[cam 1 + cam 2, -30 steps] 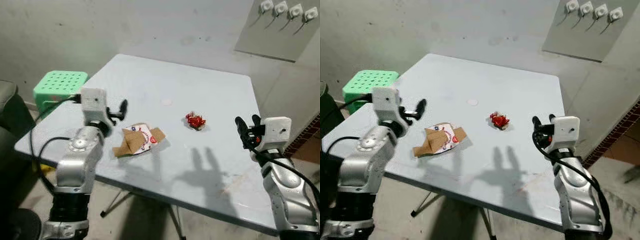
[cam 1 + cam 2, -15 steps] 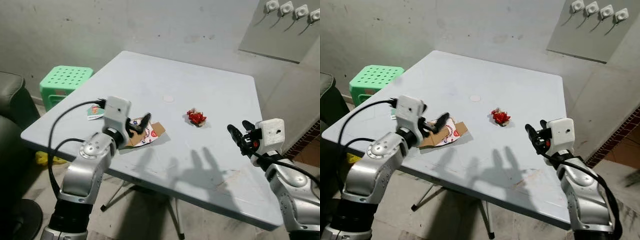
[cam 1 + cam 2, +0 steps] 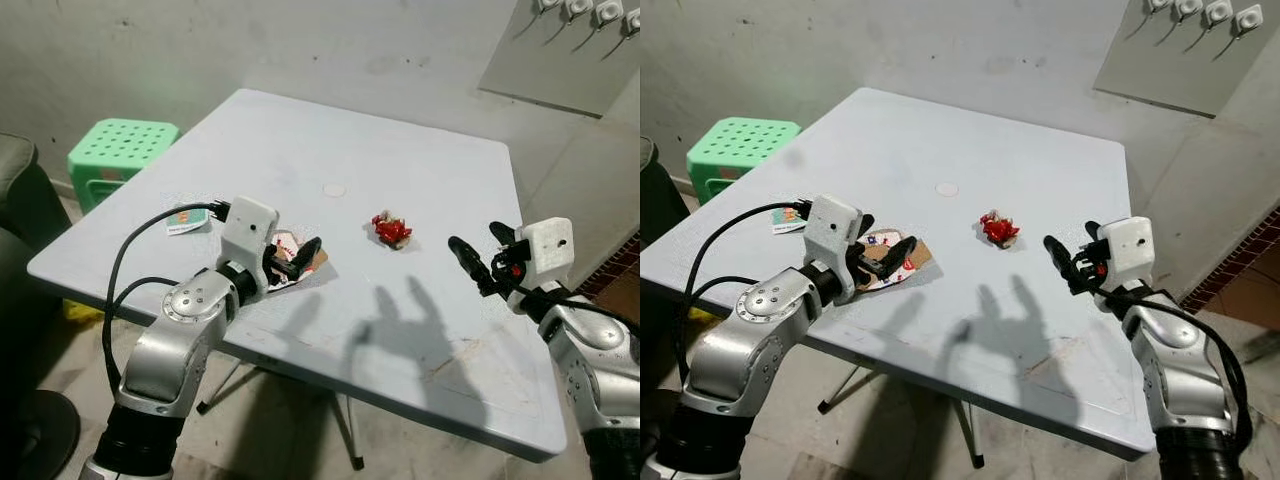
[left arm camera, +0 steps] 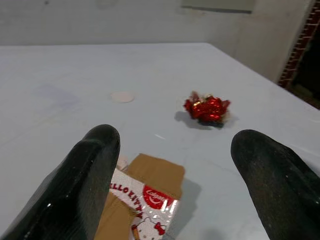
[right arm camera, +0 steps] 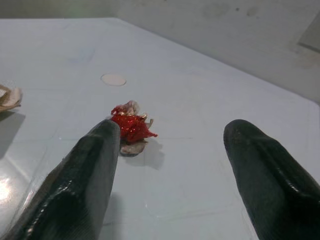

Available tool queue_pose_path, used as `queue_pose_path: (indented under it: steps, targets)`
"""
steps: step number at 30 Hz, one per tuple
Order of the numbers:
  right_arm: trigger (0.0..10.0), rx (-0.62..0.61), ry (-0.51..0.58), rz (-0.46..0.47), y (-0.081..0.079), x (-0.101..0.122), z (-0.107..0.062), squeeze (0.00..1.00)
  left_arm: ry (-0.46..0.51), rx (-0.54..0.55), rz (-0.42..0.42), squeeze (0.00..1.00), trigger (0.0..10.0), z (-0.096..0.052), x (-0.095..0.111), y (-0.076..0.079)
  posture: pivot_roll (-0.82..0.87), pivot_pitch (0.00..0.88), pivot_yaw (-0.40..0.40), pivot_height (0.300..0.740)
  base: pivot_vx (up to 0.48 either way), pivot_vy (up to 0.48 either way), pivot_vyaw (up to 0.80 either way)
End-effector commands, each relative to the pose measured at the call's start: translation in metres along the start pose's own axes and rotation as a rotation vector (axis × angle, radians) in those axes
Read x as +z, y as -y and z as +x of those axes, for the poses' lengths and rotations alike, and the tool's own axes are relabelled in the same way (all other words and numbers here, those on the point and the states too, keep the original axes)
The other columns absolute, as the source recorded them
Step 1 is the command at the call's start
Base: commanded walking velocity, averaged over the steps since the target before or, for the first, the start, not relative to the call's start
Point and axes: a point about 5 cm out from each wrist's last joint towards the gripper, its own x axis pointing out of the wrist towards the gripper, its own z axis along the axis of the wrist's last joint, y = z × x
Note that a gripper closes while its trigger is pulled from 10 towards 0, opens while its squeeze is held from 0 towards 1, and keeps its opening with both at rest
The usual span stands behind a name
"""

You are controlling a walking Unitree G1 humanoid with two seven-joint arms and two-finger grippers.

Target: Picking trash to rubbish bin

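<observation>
Trash pickup: both pincers open

Flat wrapper lies on table under spread left pincer. Red foil wad sits ahead of spread right pincer. Risk: fingers skate over the flat wrapper, pushing it off the edge.

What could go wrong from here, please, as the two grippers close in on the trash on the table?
The flattened brown carton lies flat on the table, so the open left gripper may push it along rather than lift it. The red foil wrapper is small and crumpled; the open right gripper, still short of it, could nudge it away or pinch only a corner. The small card near the table edge could be knocked off by the left arm's cable.
</observation>
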Motion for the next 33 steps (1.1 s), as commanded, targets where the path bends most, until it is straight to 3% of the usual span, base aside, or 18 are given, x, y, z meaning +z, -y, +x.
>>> queue_pose_path:
  steps: [1, 6, 7, 15, 20, 33]
  targets:
    - [10.0, 0.01, -0.006, -0.029, 0.009, 0.002, 0.004, 1.0, 0.014, -0.046, 0.004, 0.0, 10.0, -0.001, 0.005, 0.007, 0.0, 0.11, -0.115, 0.74, 0.0, 0.0, 0.0]
    - [10.0, 0.065, -0.013, -0.017, 0.01, 0.003, 0.013, 1.0, 0.023, -0.055, 0.014, 0.0, 10.0, -0.002, 0.008, 0.008, 0.01, 0.103, -0.117, 0.74, 0.0, 0.0, 0.0]
    - [10.0, 0.067, -0.015, -0.028, 0.011, 0.004, 0.017, 0.0, 0.025, -0.059, 0.016, 0.0, 10.0, -0.003, 0.009, 0.008, 0.02, 0.109, -0.116, 0.74, 0.0, 0.0, 0.0]
    - [10.0, 0.131, -0.037, -0.01, 0.011, 0.005, 0.041, 0.0, 0.041, -0.107, 0.024, 0.0, 10.0, -0.007, 0.018, 0.012, 0.05, 0.139, -0.116, 0.74, 0.0, 0.0, 0.0]
    - [10.0, 0.153, -0.031, -0.006, 0.006, 0.011, 0.056, 0.0, 0.021, -0.129, 0.022, 0.0, 10.0, -0.018, 0.018, 0.014, 0.09, 0.184, -0.108, 0.74, 0.0, 0.0, 0.0]
    - [10.0, 0.131, -0.021, -0.026, 0.01, 0.029, 0.074, 0.0, -0.024, -0.133, 0.002, 0.0, 10.0, -0.036, 0.019, 0.018, 0.12, 0.294, -0.106, 0.74, 0.0, 0.0, 0.0]
